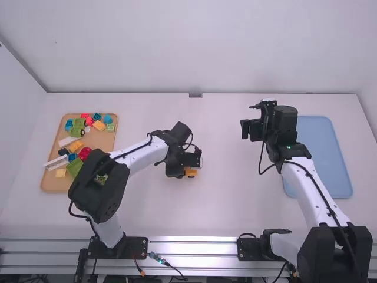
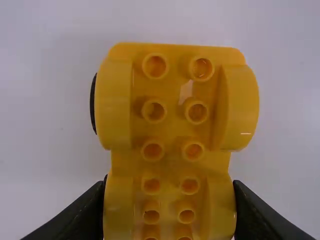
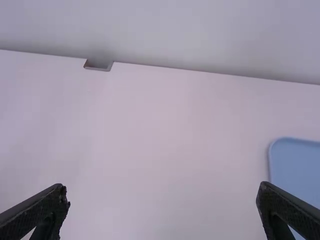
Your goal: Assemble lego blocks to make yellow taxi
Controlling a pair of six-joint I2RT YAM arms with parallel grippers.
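Observation:
In the high view my left gripper (image 1: 189, 164) is low over the middle of the table, at the yellow car base (image 1: 191, 173), whose dark wheel shows. From the left wrist, the yellow car base (image 2: 172, 102) lies lengthwise with two rows of studs facing up, and my left gripper (image 2: 169, 205) is shut on the sides of its nearer part. My right gripper (image 1: 248, 121) is held above the table, right of the middle; in the right wrist view that gripper (image 3: 162, 200) is open with nothing between its fingers.
On the left, a wooden tray (image 1: 52, 184) holds several loose blocks: yellow, green, blue, red and white. A blue tray (image 1: 324, 156) lies at the right, partly behind the right arm. A small metal plate (image 1: 195, 95) is at the table's far edge.

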